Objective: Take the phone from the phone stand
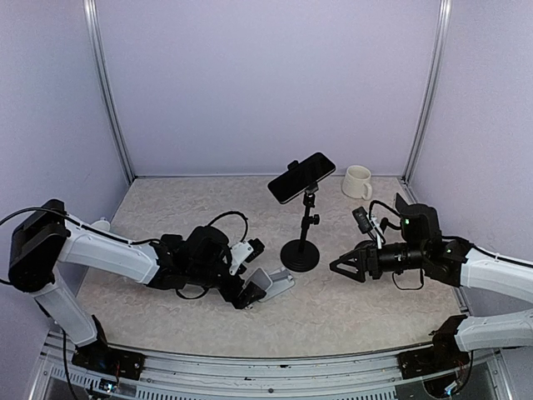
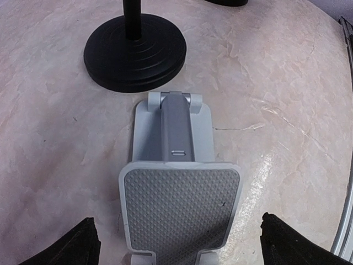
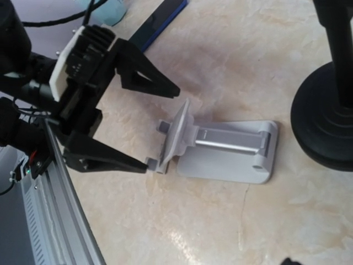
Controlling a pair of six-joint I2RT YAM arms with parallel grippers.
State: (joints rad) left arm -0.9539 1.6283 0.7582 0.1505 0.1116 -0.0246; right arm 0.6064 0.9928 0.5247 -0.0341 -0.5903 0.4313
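Spread, the left gripper [image 3: 161, 128] straddles the white stand [image 3: 226, 146], seemingly to brace it; the right gripper [image 1: 336, 268], also spread, faces the black stand [image 1: 300, 252] holding the phone [image 1: 301, 177].

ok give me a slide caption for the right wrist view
Left gripper, open, fingertips flanking the grey folding stand on the marble table; black stand base at right.

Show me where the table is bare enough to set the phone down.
Bare: the back-left table between wall and left arm, and the front strip between the grey stand and the near rail. Crowded: the middle, where the open left gripper straddles the grey stand, beside the black stand's base and the open right gripper.
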